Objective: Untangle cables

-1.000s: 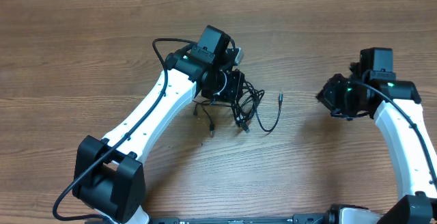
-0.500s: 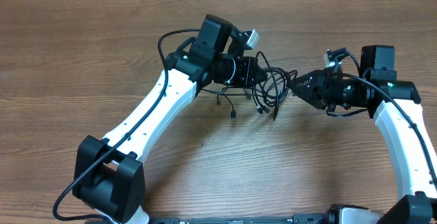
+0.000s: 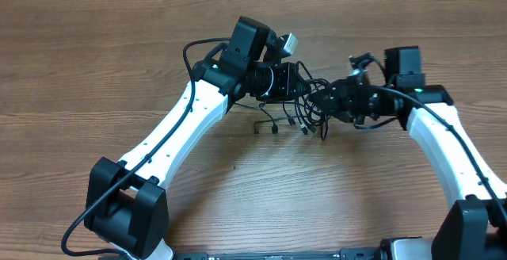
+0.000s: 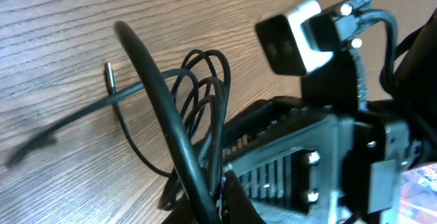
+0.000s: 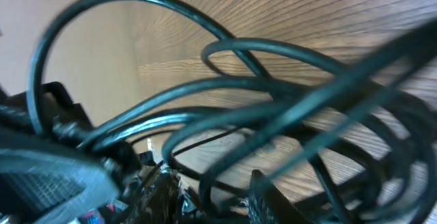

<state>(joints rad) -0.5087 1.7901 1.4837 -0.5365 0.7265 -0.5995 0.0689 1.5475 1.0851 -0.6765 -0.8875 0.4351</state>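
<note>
The cables [image 3: 311, 111] are a tangled bundle of thin black cords held well above the wooden table, with plug ends [image 3: 274, 129] hanging down. My left gripper [image 3: 295, 82] is shut on the left side of the bundle; in the left wrist view [image 4: 222, 200] loops [image 4: 205, 94] fan out from its jaws. My right gripper [image 3: 329, 101] is pushed into the bundle's right side. In the right wrist view [image 5: 215, 197] its jaws stand apart with strands [image 5: 273, 87] running between and across them. The two grippers are close together.
The wooden table [image 3: 95, 54] extends all round. The left arm's white link [image 3: 178, 129] runs from the lower left. The right arm [image 3: 444, 141] comes in from the lower right. The right gripper's body [image 4: 321, 149] fills the left wrist view's right half.
My left gripper lifted the bundle off the table and carried it right. My right gripper swung left from the table's right side and entered the bundle.
</note>
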